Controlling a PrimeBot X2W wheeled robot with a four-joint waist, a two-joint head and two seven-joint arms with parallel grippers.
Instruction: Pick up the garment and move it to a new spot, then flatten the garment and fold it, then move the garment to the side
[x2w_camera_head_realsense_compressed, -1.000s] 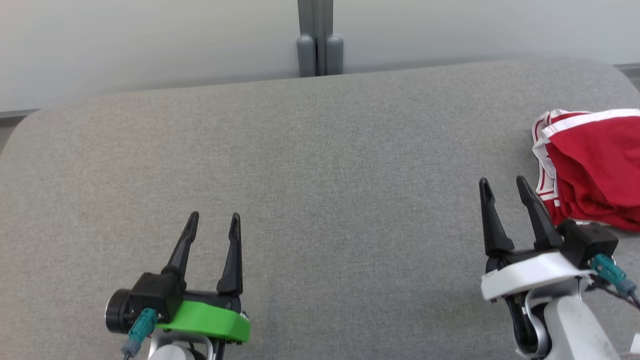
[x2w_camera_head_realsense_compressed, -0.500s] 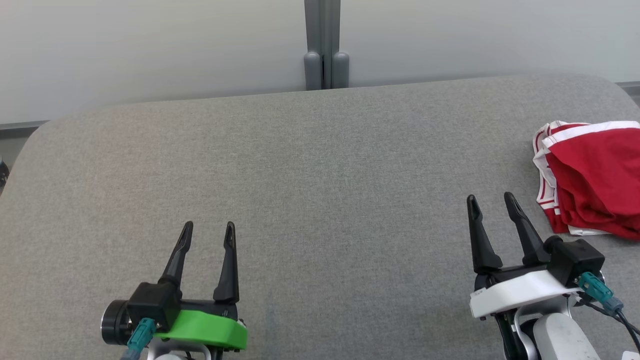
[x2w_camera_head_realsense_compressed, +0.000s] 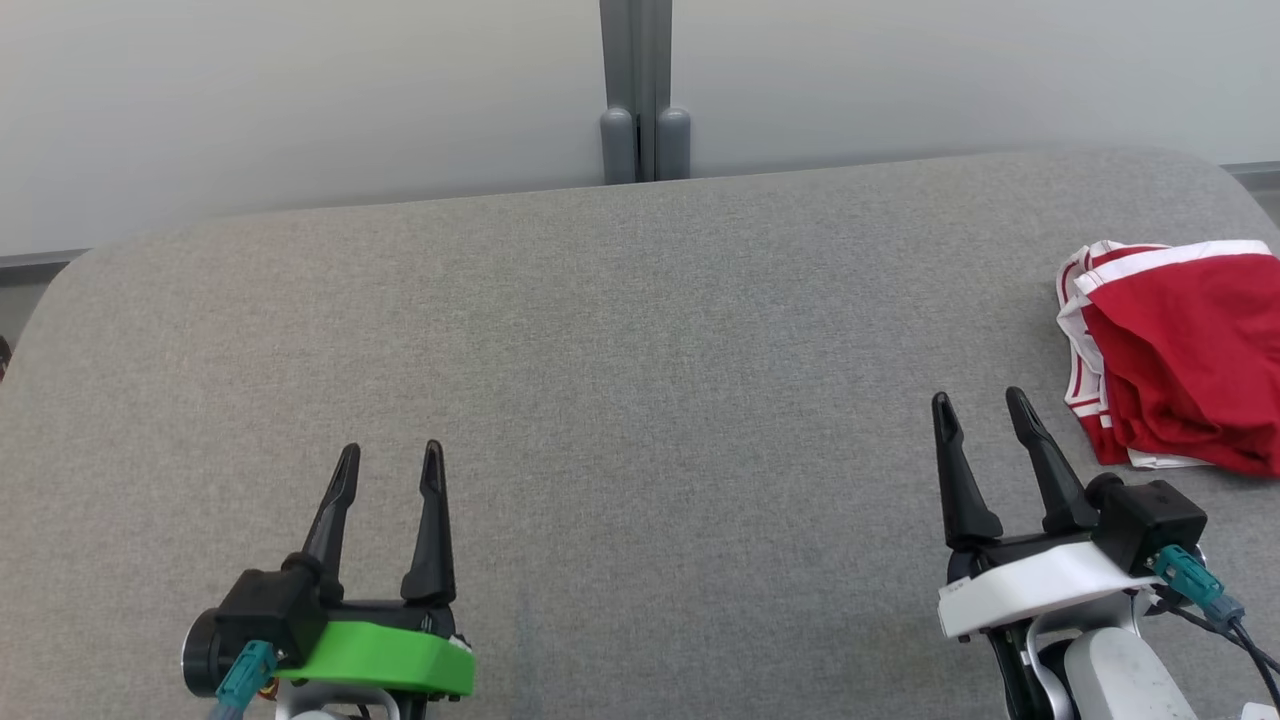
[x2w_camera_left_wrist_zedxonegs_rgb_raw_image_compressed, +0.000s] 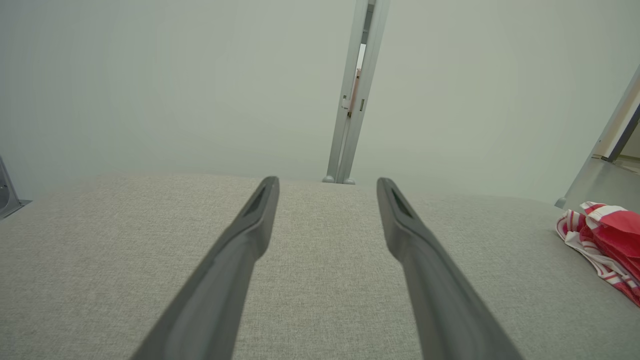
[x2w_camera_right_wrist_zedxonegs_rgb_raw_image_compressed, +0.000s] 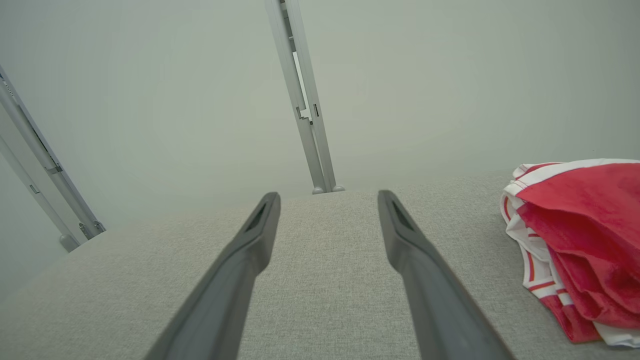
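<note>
Garment (x2w_camera_head_realsense_compressed: 1180, 350): lying folded far right, probably already set aside.
Left gripper (x2w_camera_head_realsense_compressed: 390, 449): you're holding it open, empty.
Right gripper (x2w_camera_head_realsense_compressed: 978, 397): you're holding it open, empty, near garment.

Garment (x2w_camera_head_realsense_compressed: 1185, 350), red with white trim: right part cut off by the right edge of the head view; lower layers hidden under the top fold; grey post (x2w_camera_head_realsense_compressed: 645, 60): top cut off at upper centre; left gripper (x2w_camera_head_realsense_compressed: 388, 458) and right gripper (x2w_camera_head_realsense_compressed: 978, 405): mounts and forearms cut by the bottom edge; grey padded surface (x2w_camera_head_realsense_compressed: 640, 350): near side and right end cut off.
</note>
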